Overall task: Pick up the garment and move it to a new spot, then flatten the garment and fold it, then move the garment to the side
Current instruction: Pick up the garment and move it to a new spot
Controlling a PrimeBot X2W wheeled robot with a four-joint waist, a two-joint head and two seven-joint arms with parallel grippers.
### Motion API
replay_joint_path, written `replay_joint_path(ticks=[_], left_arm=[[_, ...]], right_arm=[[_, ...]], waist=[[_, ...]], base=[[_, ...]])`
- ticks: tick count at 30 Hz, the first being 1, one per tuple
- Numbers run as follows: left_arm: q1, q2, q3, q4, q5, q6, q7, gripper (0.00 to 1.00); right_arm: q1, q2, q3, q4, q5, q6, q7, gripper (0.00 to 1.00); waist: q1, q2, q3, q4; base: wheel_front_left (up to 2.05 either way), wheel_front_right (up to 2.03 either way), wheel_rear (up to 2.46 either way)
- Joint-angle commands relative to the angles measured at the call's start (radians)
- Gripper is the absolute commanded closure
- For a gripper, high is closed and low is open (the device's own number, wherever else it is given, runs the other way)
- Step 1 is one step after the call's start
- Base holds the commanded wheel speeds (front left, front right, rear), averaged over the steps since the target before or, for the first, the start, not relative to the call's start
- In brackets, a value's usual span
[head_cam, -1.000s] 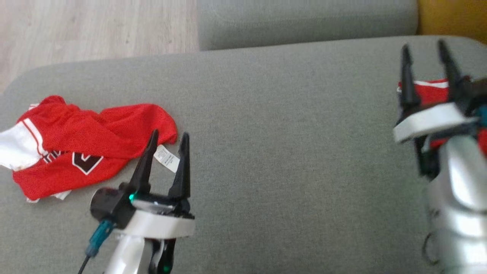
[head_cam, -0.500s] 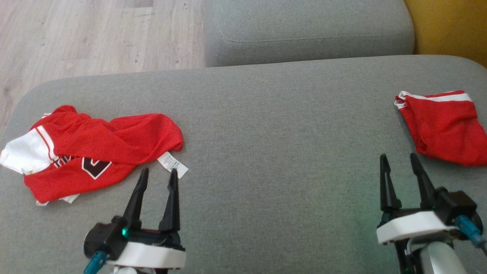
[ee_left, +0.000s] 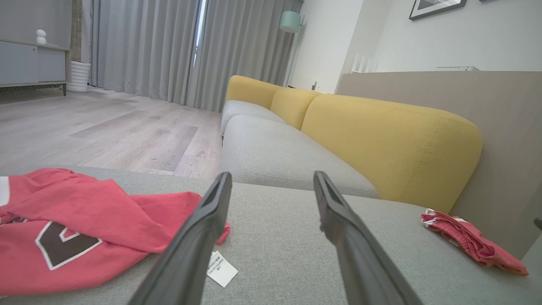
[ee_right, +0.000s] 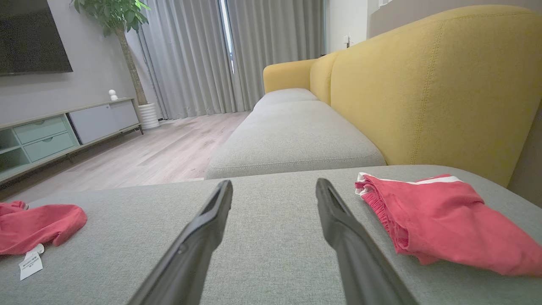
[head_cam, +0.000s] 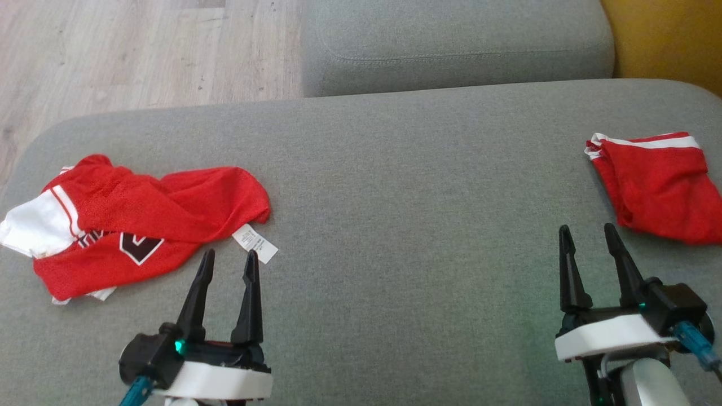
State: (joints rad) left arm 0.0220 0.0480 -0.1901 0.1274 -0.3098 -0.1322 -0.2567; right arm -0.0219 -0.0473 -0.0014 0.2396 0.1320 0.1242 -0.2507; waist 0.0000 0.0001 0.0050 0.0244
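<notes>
Our left gripper (head_cam: 230,253), spread wide and empty, hovers with the crumpled red jersey (head_cam: 169,203) just ahead-left.

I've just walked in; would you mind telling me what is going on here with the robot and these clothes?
Nothing is held right now. Both grippers hover open over the grey fabric sofa cushion. The left gripper points at the crumpled red jersey with a white sleeve, close to its white label. The compact red garment with a white stripe lies just beyond the right gripper.
</notes>
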Motion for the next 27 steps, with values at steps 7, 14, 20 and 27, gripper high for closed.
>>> replay_joint_path(ticks=[7,14,20,27], left_arm=[[-0.034,0.002,0.040,-0.031,-0.002,0.002,-0.005,0.00],[-0.032,0.002,0.039,-0.024,-0.005,0.003,-0.005,0.00],[-0.036,0.002,0.048,0.000,0.004,0.029,-0.005,0.00],[-0.031,0.002,0.069,-0.005,0.014,0.031,-0.005,0.00]], right_arm=[[-0.027,-0.003,0.026,-0.034,-0.002,0.007,-0.011,0.00],[-0.024,-0.003,0.025,-0.028,-0.005,0.007,-0.011,0.00],[-0.010,-0.003,0.062,-0.027,0.005,0.007,-0.011,0.00],[0.005,-0.003,0.115,-0.025,0.017,0.007,-0.011,0.00]], waist=[[0.0000,-0.0001,-0.003,0.002],[0.0000,-0.0001,-0.010,0.011],[0.0000,-0.0001,-0.020,0.054],[0.0000,-0.0001,-0.033,0.140]], base=[[0.00,0.00,0.00],[0.00,0.00,0.00],[0.00,0.00,0.00],[0.00,0.00,0.00]])
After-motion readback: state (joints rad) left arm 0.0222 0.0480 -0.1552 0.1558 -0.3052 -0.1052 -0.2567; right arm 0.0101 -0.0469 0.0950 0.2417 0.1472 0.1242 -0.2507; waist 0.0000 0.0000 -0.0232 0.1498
